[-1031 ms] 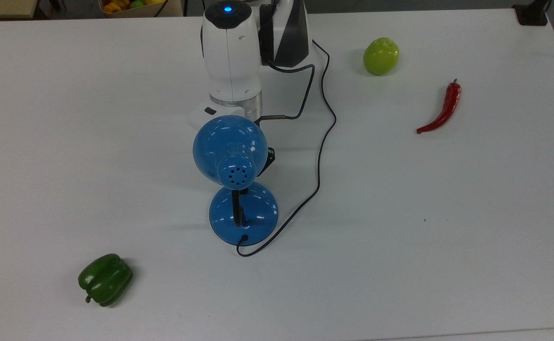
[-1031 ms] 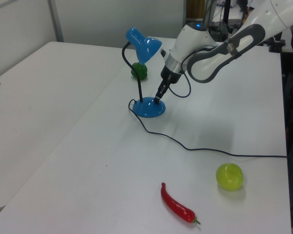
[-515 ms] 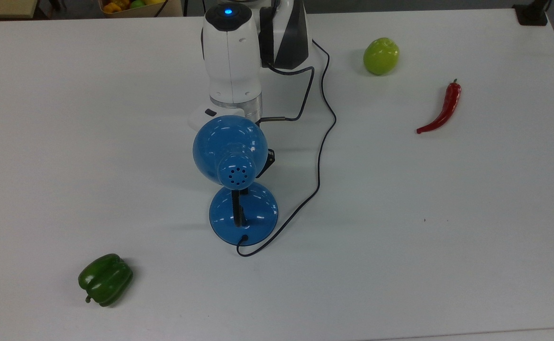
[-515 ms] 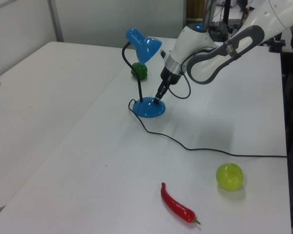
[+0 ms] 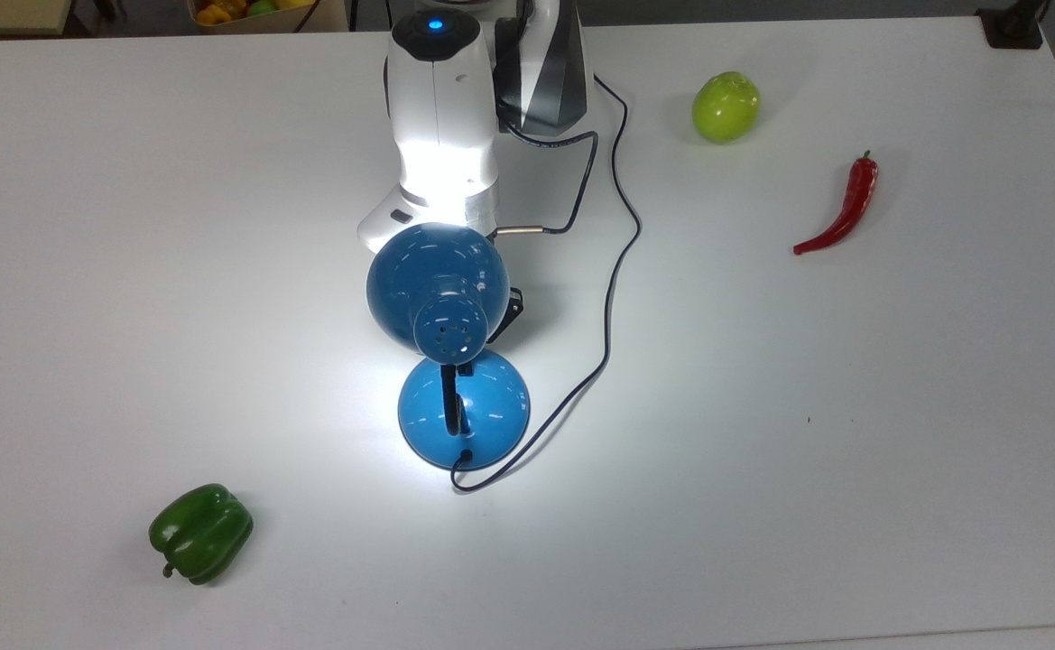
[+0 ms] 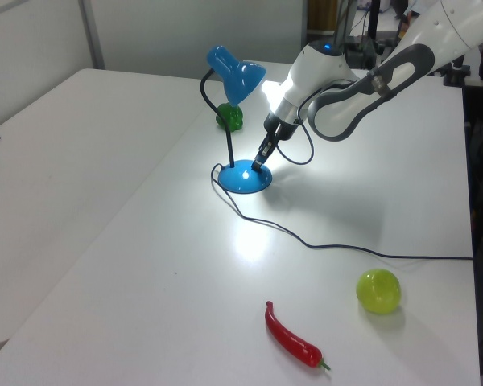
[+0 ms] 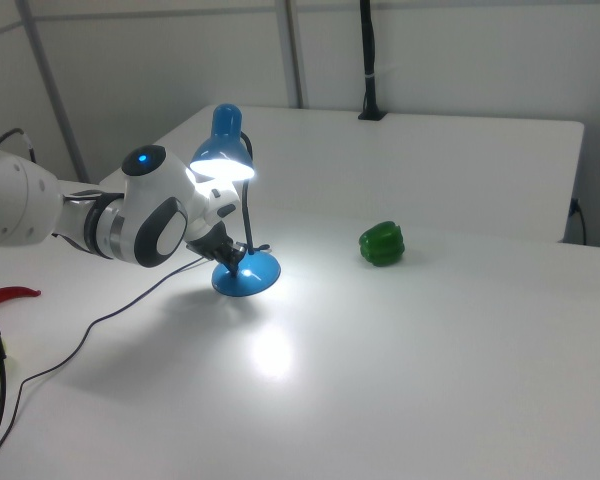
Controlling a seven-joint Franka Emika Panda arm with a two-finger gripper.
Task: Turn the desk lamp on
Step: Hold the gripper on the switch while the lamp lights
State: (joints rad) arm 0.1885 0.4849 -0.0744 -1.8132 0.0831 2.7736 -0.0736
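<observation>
a lab: robot arm (image 6: 362,68) on bare white tables (image 5: 852,451).

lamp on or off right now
On. The lamp shade glows underneath in the right view, and a bright pool of light lies on the table around its base.

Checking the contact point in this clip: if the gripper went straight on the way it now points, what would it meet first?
The gripper slants down at the desk lamp's round blue base and seems to touch its top already, so the base comes first, with the table beneath it. Exact contact is hard to judge.
</observation>
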